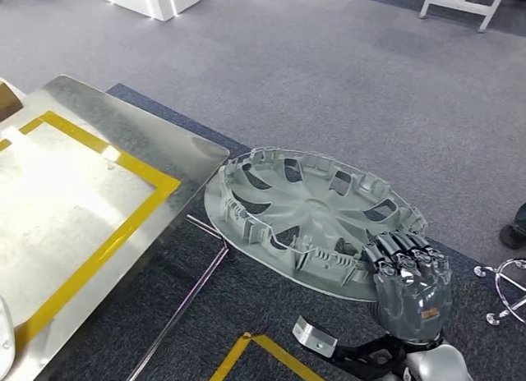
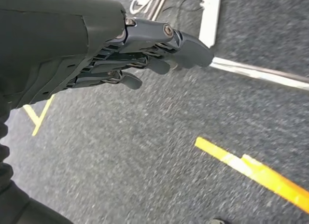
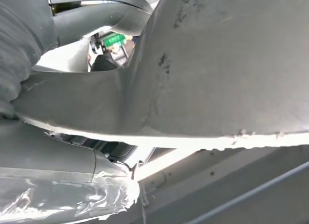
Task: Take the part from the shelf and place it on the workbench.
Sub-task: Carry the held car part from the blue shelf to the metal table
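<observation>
I see my right hand (image 1: pixel 409 278) gripping the rim of the grey wheel cover (image 1: pixel 310 217), held in the air over dark carpet (image 1: pixel 260 315) just beside the steel workbench (image 1: pixel 74 208) with its yellow tape outline (image 1: pixel 136 204). My left hand (image 2: pixel 138 55) holds nothing, fingers extended. I can read no writing anywhere.

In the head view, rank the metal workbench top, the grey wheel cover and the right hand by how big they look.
1. Shiny metal workbench top with yellow tape, largest, partly cropped.
2. Grey plastic wheel cover.
3. Dark grey right hand, smallest, gripping the cover's rim.
</observation>
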Available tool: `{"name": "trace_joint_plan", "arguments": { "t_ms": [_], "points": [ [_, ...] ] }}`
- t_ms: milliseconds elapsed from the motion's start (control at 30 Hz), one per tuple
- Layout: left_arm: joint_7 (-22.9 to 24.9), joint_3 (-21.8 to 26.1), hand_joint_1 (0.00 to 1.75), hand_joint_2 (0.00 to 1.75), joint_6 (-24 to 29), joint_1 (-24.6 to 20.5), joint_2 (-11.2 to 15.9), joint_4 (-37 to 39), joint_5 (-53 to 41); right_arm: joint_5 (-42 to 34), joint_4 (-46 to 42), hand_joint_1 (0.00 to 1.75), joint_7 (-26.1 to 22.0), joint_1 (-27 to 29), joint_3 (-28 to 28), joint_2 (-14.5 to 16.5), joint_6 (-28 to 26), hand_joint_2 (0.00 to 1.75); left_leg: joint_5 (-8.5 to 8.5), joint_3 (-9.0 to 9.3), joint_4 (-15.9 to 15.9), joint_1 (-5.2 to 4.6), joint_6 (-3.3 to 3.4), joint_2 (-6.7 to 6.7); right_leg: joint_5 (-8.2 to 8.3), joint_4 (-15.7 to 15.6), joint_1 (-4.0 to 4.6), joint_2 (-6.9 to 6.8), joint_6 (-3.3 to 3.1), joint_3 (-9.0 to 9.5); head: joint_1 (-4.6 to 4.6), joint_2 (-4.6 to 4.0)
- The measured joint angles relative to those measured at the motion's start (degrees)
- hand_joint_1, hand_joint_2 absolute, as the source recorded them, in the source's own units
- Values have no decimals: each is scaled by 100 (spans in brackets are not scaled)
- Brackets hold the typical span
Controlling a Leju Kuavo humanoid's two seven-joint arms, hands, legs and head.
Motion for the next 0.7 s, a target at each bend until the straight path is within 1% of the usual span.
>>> {"name": "trace_joint_plan", "arguments": {
  "t_ms": [33,67,100,133,167,200,233,267,300,333,367,400,433,467,500,533,567,600,633,667,700],
  "points": [
    [5,0,0,175,-3,-7,-5,2,-9,1,0,175,11,-2,2,0,3,175,-185,-161,339,-5,-18,163,-6,0,14,-80,-26,3,-19,0],
    [13,0,0,175,-7,-16,-7,4,-20,1,1,175,21,-6,3,0,5,175,-373,-353,738,0,-32,256,-15,1,28,-163,-48,3,-31,0],
    [20,0,0,175,-8,-19,-7,5,-32,1,4,175,27,-9,4,0,7,175,-493,-513,1072,6,-40,291,-23,2,39,-246,-59,4,-27,0],
    [28,1,0,175,-11,-14,-6,7,-42,1,9,175,31,-12,5,0,9,175,-510,-592,1241,8,-42,304,-32,3,48,-323,-66,8,-29,0],
    [37,2,0,175,-18,-6,-3,7,-50,1,15,175,34,-18,7,0,11,175,-417,-560,1191,8,-36,314,-42,3,55,-395,-67,18,-30,0],
    [47,3,0,175,-26,1,1,7,-55,1,22,175,39,-25,9,0,13,175,-236,-415,924,4,-19,348,-54,3,62,-464,-63,36,-30,0],
    [57,5,0,175,-34,3,5,7,-57,1,26,175,43,-36,13,0,15,175,-32,-201,532,-10,14,450,-70,3,69,-525,-55,58,-31,0],
    [67,6,0,175,-40,-5,10,7,-60,1,29,175,46,-45,17,0,16,175,103,5,147,-47,54,606,-89,10,89,-586,-35,76,-30,0],
    [73,6,0,175,-43,-21,14,7,-61,0,32,175,48,-55,20,0,18,175,176,147,-133,-80,93,738,-106,14,107,-645,-13,88,-27,0],
    [79,5,0,175,-43,-35,16,7,-62,0,36,175,50,-65,24,0,19,175,185,210,-281,-110,126,830,-121,17,124,-705,9,95,-24,0],
    [85,5,0,175,-44,-43,18,7,-63,-1,40,175,52,-76,30,0,20,175,160,211,-322,-132,148,835,-132,14,137,-771,32,102,-23,0],
    [90,5,0,175,-44,-40,19,7,-64,0,44,175,58,-89,37,0,21,175,166,202,-336,-125,171,764,-143,3,139,-834,56,118,-22,0],
    [97,6,0,175,-44,-28,16,7,-66,0,48,175,65,-102,44,0,22,175,178,210,-358,-112,197,695,-174,18,134,-814,87,124,-20,0],
    [105,7,0,175,-44,-19,15,7,-70,-1,51,175,73,-111,49,0,24,175,192,221,-378,-93,229,627,-246,103,124,-707,115,97,-11,0],
    [111,8,0,175,-44,-21,14,7,-74,-1,55,175,79,-115,52,0,25,175,207,233,-397,-72,261,556,-374,311,112,-549,142,7,5,0],
    [116,9,0,175,-44,-28,12,7,-77,-1,60,175,81,-116,54,0,26,175,217,236,-403,-57,284,487,-546,640,95,-363,161,-152,20,0],
    [119,9,0,175,-45,-41,13,7,-79,-1,67,175,81,-114,55,0,26,175,219,231,-403,-51,300,414,-729,1048,85,-241,171,-355,33,0],
    [120,9,0,175,-48,-48,12,8,-79,-1,76,175,82,-112,56,0,26,175,221,229,-402,-50,307,334,-863,1423,80,-189,181,-553,39,0],
    [122,9,0,175,-52,-49,10,8,-80,-1,85,175,83,-112,56,0,26,175,221,231,-400,-50,309,256,-899,1649,76,-169,187,-689,40,0],
    [125,9,0,175,-57,-44,8,9,-80,-1,92,175,85,-112,57,0,27,175,221,236,-399,-48,308,176,-819,1665,73,-161,189,-730,42,0],
    [128,9,0,175,-61,-39,7,10,-81,-1,99,175,87,-111,57,0,27,175,219,247,-397,-44,303,94,-628,1443,66,-143,187,-653,41,0]
  ]
}}
